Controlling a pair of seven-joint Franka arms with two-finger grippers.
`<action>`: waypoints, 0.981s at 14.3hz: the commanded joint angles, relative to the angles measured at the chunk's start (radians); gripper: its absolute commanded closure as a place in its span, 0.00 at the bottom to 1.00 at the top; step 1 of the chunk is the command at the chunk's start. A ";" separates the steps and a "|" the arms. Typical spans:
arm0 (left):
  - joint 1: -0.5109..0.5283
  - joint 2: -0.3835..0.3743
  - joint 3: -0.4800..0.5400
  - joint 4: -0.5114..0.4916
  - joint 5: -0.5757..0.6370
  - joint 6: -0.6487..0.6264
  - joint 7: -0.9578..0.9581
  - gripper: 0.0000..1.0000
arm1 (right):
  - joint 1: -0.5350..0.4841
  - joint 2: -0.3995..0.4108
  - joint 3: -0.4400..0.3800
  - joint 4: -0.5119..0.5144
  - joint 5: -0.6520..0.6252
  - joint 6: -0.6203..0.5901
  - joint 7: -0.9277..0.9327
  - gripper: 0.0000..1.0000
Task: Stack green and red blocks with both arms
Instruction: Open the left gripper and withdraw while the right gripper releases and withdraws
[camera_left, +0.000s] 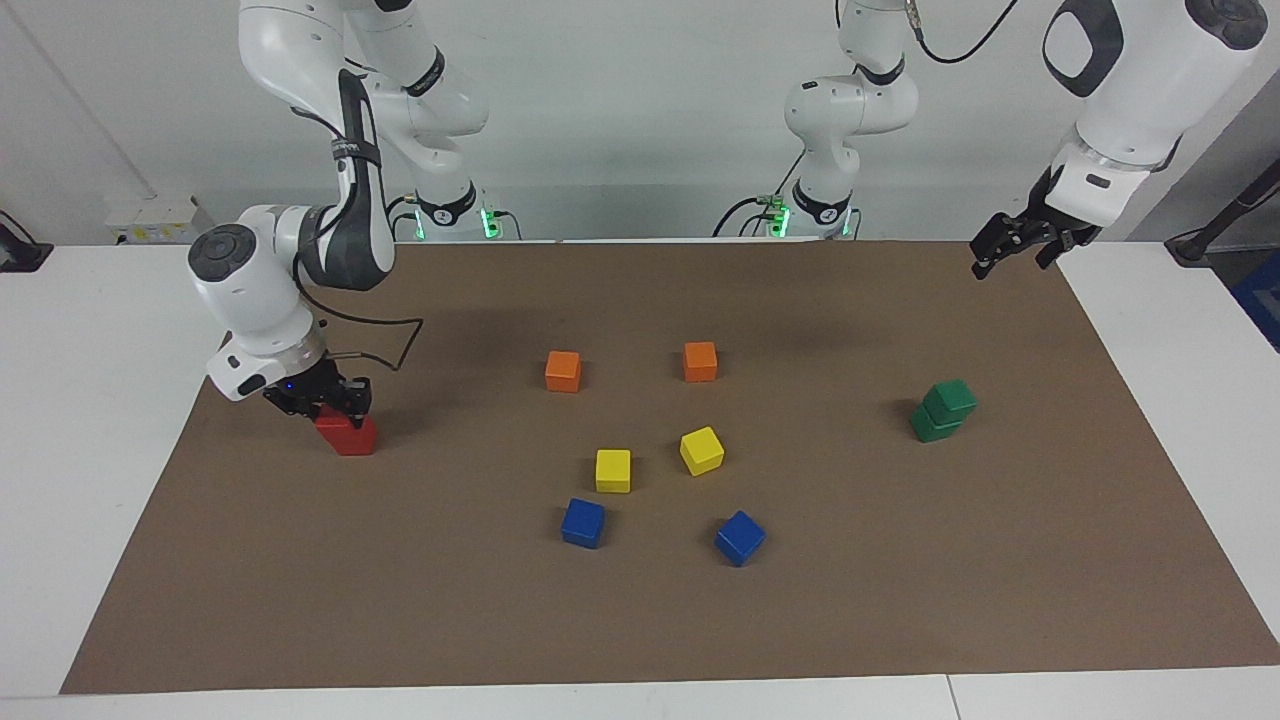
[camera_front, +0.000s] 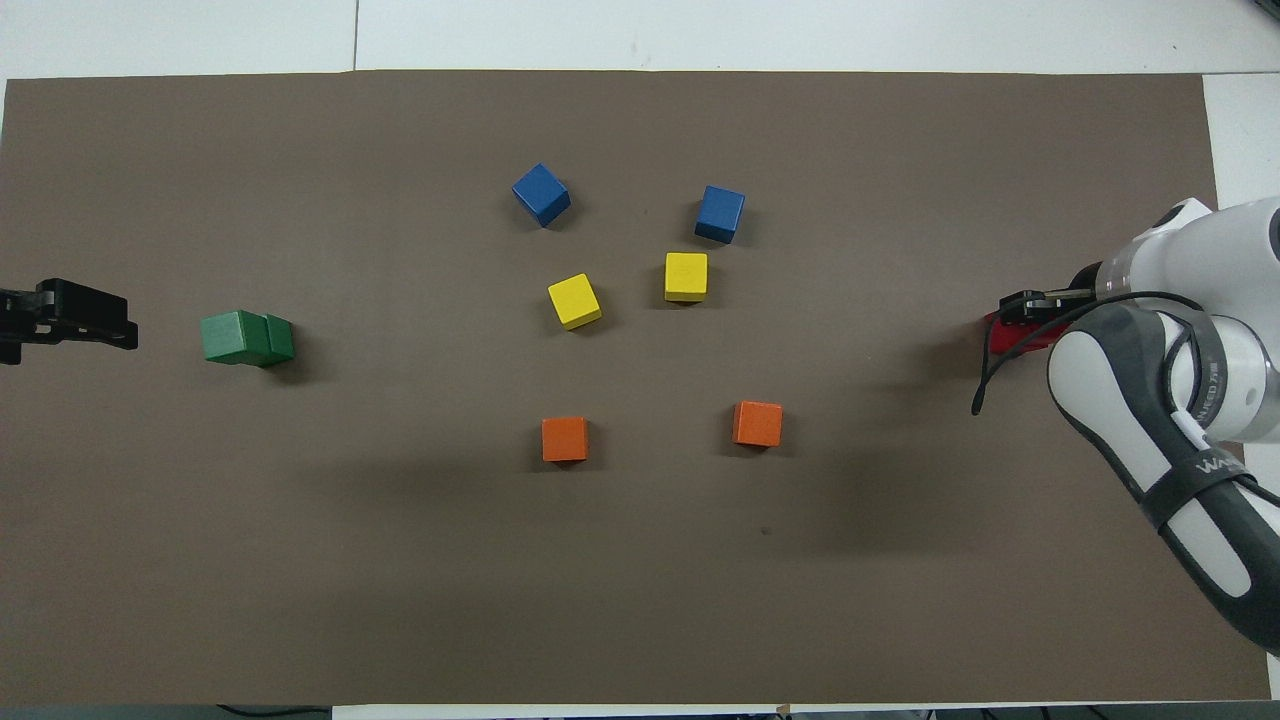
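Two green blocks (camera_left: 942, 410) stand stacked, slightly askew, toward the left arm's end of the mat, and show from above as one green shape (camera_front: 245, 338). My left gripper (camera_left: 1005, 255) (camera_front: 125, 325) hangs open and empty, high over the mat's edge beside that stack. Two stacked red blocks sit at the right arm's end of the mat. My right gripper (camera_left: 335, 408) (camera_front: 1020, 305) is down on the red stack's top and hides most of it from above.
Two orange cubes (camera_left: 563, 371) (camera_left: 700, 361), two yellow cubes (camera_left: 613, 470) (camera_left: 701, 450) and two blue cubes (camera_left: 583, 522) (camera_left: 740, 537) lie in the middle of the brown mat (camera_left: 900, 600). White table surrounds the mat.
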 joint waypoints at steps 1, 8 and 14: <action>-0.088 0.027 0.101 0.016 -0.009 0.016 0.001 0.00 | -0.007 -0.018 0.006 -0.019 0.013 0.016 -0.018 0.00; -0.014 0.018 0.034 0.002 -0.008 0.006 0.039 0.00 | -0.001 -0.044 0.012 0.124 0.013 -0.176 0.009 0.00; 0.045 0.010 -0.033 -0.004 -0.008 -0.019 0.073 0.00 | 0.012 -0.220 0.014 0.298 0.010 -0.508 0.008 0.00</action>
